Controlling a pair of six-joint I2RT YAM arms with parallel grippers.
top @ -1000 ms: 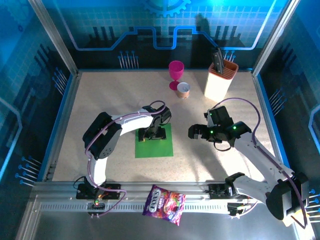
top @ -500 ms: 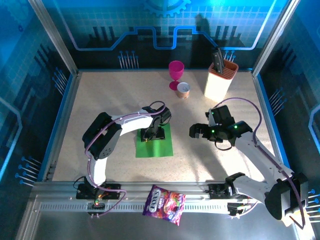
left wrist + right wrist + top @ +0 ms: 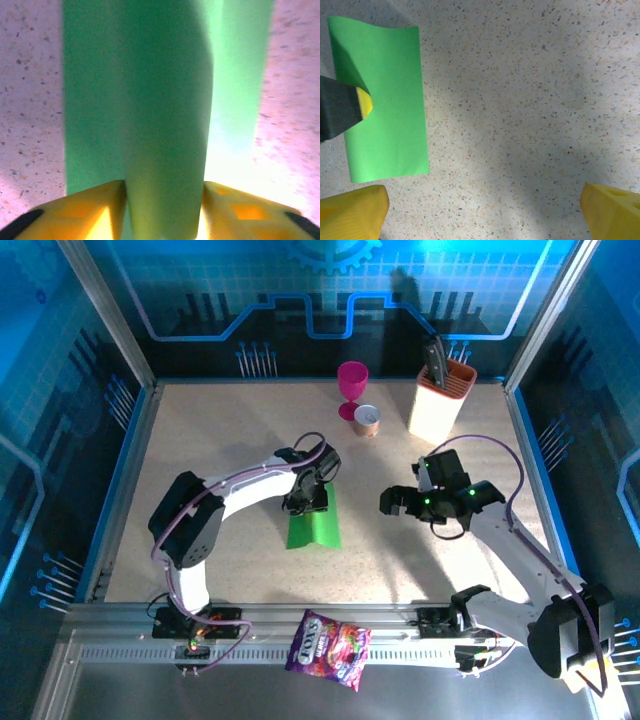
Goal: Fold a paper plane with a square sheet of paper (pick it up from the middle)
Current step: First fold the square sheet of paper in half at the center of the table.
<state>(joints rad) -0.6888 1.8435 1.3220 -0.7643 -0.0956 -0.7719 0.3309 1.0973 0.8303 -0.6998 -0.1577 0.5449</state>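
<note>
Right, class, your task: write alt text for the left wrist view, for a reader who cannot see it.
A bright green square sheet of paper bulges up in a rounded ridge, pinched between the two yellow jaws of the left gripper at the bottom edge. The pale speckled table shows on either side.

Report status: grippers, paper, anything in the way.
Left gripper pinching green sheet at its middle, sheet humped up. Right gripper open, hovering right of it. Snack bag at near edge, well clear.

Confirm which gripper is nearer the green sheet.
Left. The left gripper pinches the green sheet, a ridge raised between its jaws; the right gripper hangs to the sheet's right, apart, jaws wide.
</note>
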